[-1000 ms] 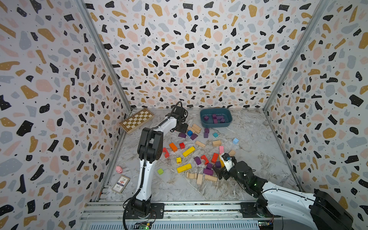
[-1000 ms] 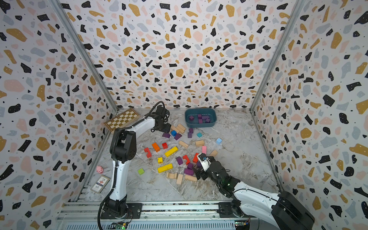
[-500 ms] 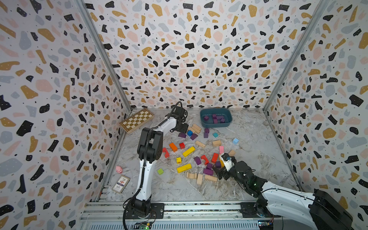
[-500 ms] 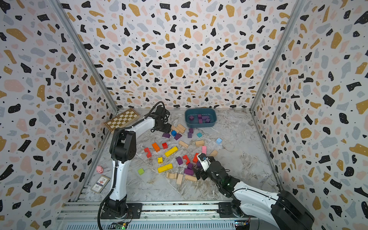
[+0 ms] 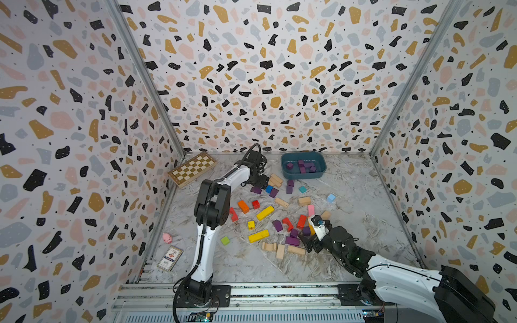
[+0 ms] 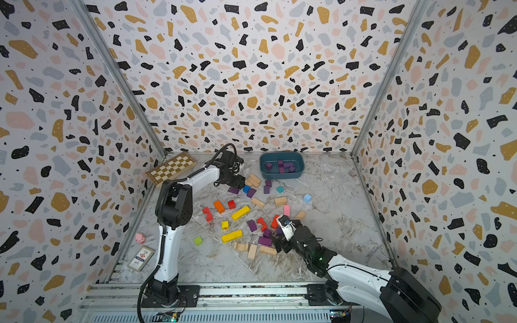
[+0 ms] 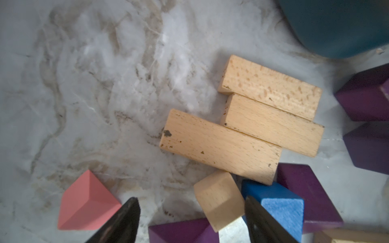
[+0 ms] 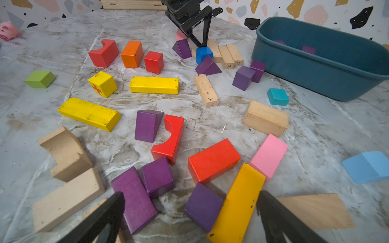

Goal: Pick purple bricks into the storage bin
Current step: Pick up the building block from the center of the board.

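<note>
The storage bin [image 5: 303, 176] [image 6: 281, 176] stands at the back with several purple bricks [image 5: 303, 166] inside. My left gripper [image 5: 263, 184] [image 7: 190, 202] is open, low over blocks left of the bin. A purple brick [image 7: 183, 231] and a small plain wooden cube [image 7: 219, 199] lie between its fingers. More purple bricks [image 5: 274, 193] lie beside it. Nearer the front, my right gripper [image 5: 307, 243] [image 8: 191, 199] is open over a purple bar [image 8: 134, 199], a purple cube [image 8: 157, 176] and a purple block [image 8: 203, 207] that leans against a yellow-orange bar [image 8: 237, 202].
Red, orange, yellow, pink, blue and plain wooden blocks are scattered across the marble floor [image 5: 349, 195]. A chessboard [image 5: 193, 168] lies at the back left. A pink pig toy [image 5: 167, 238] and a card pack [image 5: 169, 257] sit near the left wall.
Both arms stay almost where they were. The left gripper's jaws stand wider apart than before.
</note>
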